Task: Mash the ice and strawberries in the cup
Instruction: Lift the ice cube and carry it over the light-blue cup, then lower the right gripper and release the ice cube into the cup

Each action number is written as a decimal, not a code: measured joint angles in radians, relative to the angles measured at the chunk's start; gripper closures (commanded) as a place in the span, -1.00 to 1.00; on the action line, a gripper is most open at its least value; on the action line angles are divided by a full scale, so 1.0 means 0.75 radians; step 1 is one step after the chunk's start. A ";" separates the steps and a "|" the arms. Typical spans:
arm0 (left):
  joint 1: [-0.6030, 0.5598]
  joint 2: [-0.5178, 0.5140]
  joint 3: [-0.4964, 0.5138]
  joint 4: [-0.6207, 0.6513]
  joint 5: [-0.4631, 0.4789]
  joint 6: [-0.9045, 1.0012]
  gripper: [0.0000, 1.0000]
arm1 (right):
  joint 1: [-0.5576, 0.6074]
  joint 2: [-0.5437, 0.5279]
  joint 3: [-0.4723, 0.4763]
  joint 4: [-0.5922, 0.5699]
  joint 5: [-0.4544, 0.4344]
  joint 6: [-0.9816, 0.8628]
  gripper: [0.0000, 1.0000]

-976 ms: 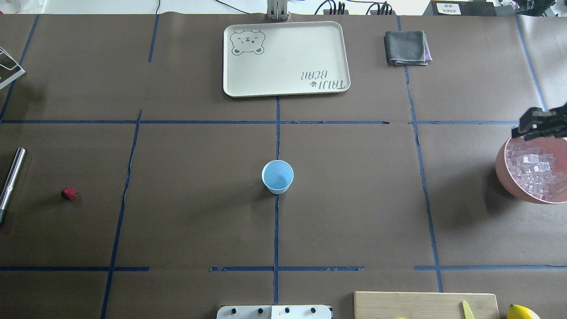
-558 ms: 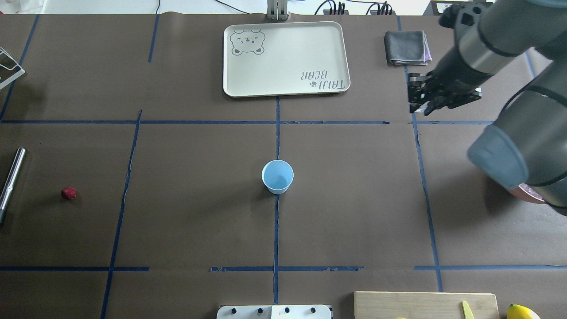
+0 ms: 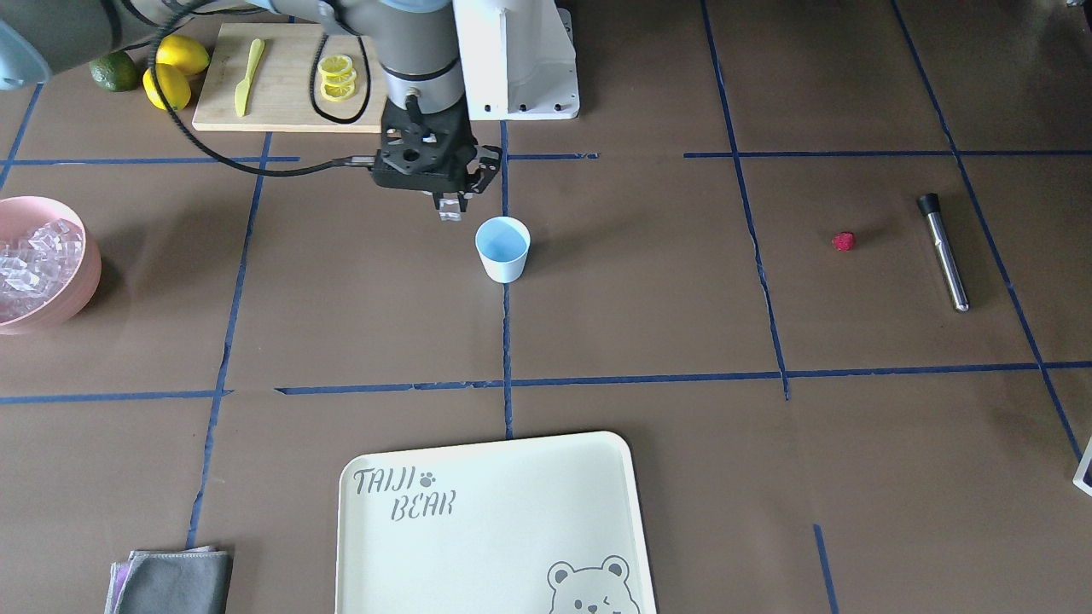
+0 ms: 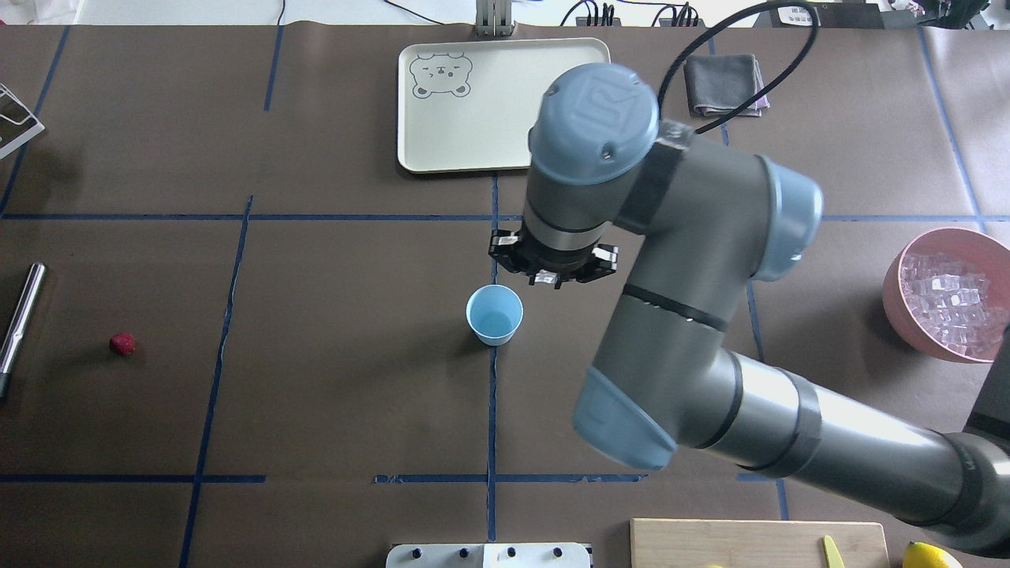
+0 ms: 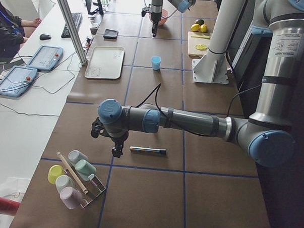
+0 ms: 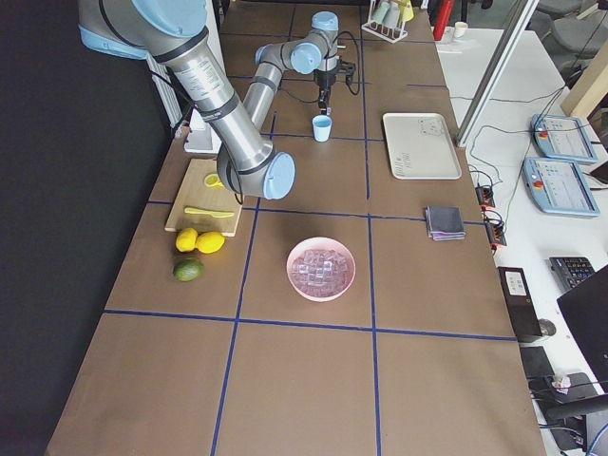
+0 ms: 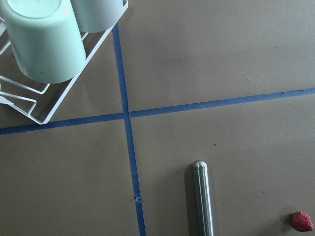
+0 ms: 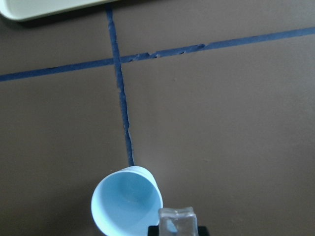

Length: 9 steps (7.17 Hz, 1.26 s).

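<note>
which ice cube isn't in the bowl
The ice cube pinched in the right gripper beside the cup; the other ice lies in the pink bowl.

Matt plastic cup [image 3: 502,248], glassy clear ice cube [image 8: 176,219] — matt paper-covered table [image 3: 640,298], polished metal rod [image 3: 945,256].

Brown surface [image 4: 316,394] crossed by a grid of blue tape lines [image 4: 491,410]. Cup [image 4: 495,314]: plain pale blue. Strawberry [image 4: 122,344]: red-pink. Ice [image 4: 951,304] in the pink bowl [image 4: 895,308] and the ice cube [image 8: 177,220] at the black right gripper [image 3: 449,205]: clear, colourless. Tray [image 4: 489,102]: cream, with a grey bear outline [image 4: 440,76] and grey lettering [image 3: 405,493] "TAIJI BEAR". Cloth [image 4: 724,84]: dark grey. Lemons [image 3: 175,68]: yellow. Lime [image 3: 114,72]: dark green. Board [image 3: 281,94]: pale wood. Rod [image 3: 945,251]: silver, black tip. Arm [image 4: 694,237]: grey with light-blue caps.
</note>
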 measured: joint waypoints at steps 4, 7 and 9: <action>0.000 0.008 0.001 -0.001 -0.002 0.000 -1.00 | -0.108 0.147 -0.255 0.069 -0.091 0.055 1.00; 0.000 0.012 -0.002 -0.002 -0.001 0.000 -1.00 | -0.115 0.148 -0.295 0.093 -0.098 0.057 0.99; 0.000 0.012 -0.004 -0.002 -0.002 0.000 -1.00 | -0.112 0.139 -0.296 0.091 -0.105 0.056 0.96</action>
